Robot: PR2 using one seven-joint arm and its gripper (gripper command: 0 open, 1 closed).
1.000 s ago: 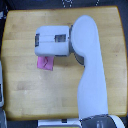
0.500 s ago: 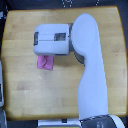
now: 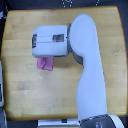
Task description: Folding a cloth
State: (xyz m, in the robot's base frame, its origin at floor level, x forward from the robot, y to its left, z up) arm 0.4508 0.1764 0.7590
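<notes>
The cloth (image 3: 46, 64) is a small pink-magenta bunch on the wooden table (image 3: 30, 95), left of centre. Only part of it shows, poking out from under the lower edge of the arm's white end block (image 3: 50, 42). That block hangs directly above the cloth, and the thick white arm (image 3: 90, 75) runs from it to the bottom right of the exterior view. The gripper's fingers are hidden beneath the block, so their state and any hold on the cloth cannot be seen.
The tabletop has rounded corners and fills most of the view. A grey-white object (image 3: 2, 87) lies at the exterior view's left edge, off the table. Dark floor and small fittings (image 3: 65, 3) show along the top edge.
</notes>
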